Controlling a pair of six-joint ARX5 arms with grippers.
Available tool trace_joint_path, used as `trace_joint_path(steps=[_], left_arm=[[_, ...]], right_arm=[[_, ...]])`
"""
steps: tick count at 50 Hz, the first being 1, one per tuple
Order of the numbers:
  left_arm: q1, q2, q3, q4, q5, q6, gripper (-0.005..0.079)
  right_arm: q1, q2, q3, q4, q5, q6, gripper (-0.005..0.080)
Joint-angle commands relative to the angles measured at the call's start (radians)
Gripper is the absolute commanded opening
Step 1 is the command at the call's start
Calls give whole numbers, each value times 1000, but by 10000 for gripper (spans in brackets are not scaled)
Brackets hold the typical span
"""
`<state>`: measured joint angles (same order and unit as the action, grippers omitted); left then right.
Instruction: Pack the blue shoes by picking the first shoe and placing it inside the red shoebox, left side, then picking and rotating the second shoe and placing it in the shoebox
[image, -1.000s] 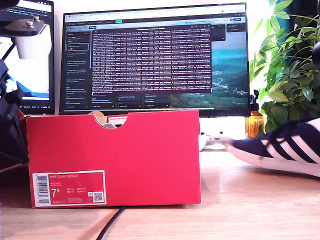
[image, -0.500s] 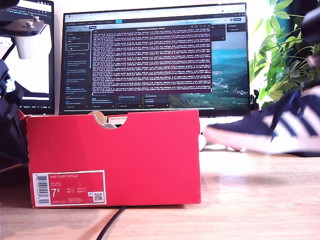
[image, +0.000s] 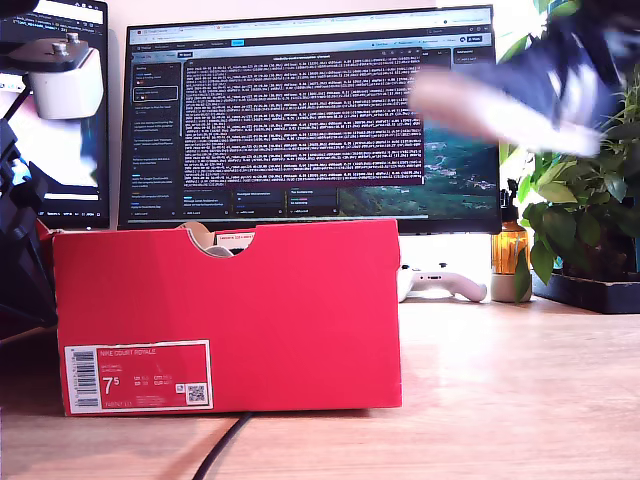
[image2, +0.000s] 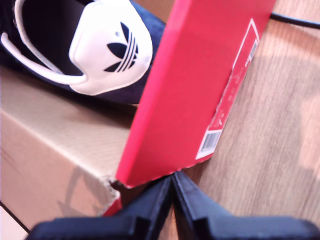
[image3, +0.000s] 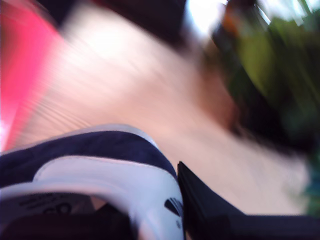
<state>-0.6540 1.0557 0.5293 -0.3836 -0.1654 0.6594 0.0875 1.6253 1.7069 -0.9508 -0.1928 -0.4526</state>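
One blue shoe (image: 520, 85) is in the air at the top right of the exterior view, blurred by motion, in front of the monitor (image: 310, 115) and high above the desk (image: 500, 400). In the second wrist view its white heel tab (image3: 150, 200) with a dark trefoil mark lies right against one dark finger (image3: 200, 200) of the second gripper (image3: 182, 215); this gripper seems clamped on the shoe's heel, though the picture is very blurred. The other shoe (image2: 90, 45) lies inside the red box (image: 228, 315), its white heel tab close to the box's red wall (image2: 195, 85), on the brown cardboard floor (image2: 55, 150). The box stands on the desk at the exterior view's left, near the front edge, with the notch at its top edge and the white label (image: 138, 377) reading "7.5" low on its front. The first gripper (image2: 172, 187) is over the corner of the box, its two dark fingers pressed together with nothing between them. A black cable (image: 222, 450) runs from under the box toward the front edge. Farther back on the desk, at the exterior view's right, are a white game controller (image: 440, 282), an amber bottle (image: 508, 250) and a green plant (image: 585, 190).
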Motion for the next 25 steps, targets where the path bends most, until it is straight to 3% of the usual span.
trace_joint_path(steps=[1,9,25], left_arm=[[-3,5,10,11,5,-8,-16],[-3,5,10,11,5,-8,-16],[-3,5,10,11,5,-8,-16]], right_arm=[[41,0,22,43,-92,-42,-10],[132,1,25,137,-175,-127,-10],[271,8,25,338,-198,-211,-10]])
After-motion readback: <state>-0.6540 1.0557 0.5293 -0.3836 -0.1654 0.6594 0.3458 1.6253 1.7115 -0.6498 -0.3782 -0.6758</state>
